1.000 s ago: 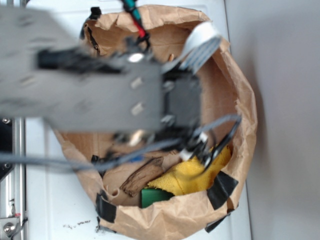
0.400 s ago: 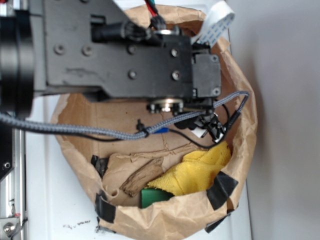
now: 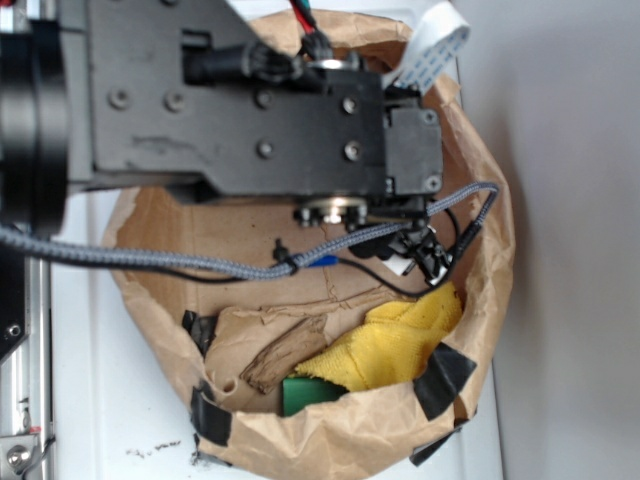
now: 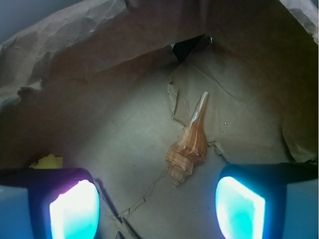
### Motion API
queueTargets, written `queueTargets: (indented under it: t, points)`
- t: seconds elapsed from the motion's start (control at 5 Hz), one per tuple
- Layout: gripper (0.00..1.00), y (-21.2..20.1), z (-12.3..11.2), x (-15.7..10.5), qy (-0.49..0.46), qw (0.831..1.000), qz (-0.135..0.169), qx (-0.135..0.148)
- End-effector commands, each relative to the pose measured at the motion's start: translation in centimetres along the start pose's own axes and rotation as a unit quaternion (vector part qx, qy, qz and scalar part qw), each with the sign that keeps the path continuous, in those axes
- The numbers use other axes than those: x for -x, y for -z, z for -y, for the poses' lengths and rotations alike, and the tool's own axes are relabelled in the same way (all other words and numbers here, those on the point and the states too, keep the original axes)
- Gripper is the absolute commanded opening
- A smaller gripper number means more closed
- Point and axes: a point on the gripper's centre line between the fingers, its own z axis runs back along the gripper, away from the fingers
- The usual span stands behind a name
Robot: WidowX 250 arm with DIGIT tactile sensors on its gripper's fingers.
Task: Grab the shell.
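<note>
In the wrist view the shell (image 4: 189, 144) lies on the brown paper floor of the bag, orange-tan and ridged, its thin spike pointing up and away. My gripper (image 4: 157, 209) hovers above it, open, with its two glowing fingertips (image 4: 74, 209) wide apart at the bottom of the frame. The shell's whorled end sits just beyond the gap, nearer the right finger, and nothing is between the fingers. In the exterior view the arm (image 3: 260, 110) covers the upper half of the paper bag (image 3: 480, 250) and hides the shell.
The crumpled paper walls (image 4: 75, 45) rise close around the floor. Seen from outside, a flat brown bark piece (image 3: 283, 352), a yellow cloth (image 3: 395, 342) and a green block (image 3: 305, 394) lie at the bag's near side. Black tape patches (image 3: 440, 378) hold the rim.
A second ago the arm was blurred and lower over the bag; it has shifted up in the exterior view and has held still for the last half second.
</note>
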Motion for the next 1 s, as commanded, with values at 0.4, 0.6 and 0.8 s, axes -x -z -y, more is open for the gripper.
queueTargets:
  t: [0.4,0.6,0.8]
  points:
    - [1.00,5.4,-2.6,-2.4,0.025,0.999,-0.008,0.038]
    - [1.00,6.5,-1.1,-3.6,0.012,0.999,-0.002,0.037]
    - [1.00,8.2,-0.3,-3.9,-0.001,1.000,0.015,0.015]
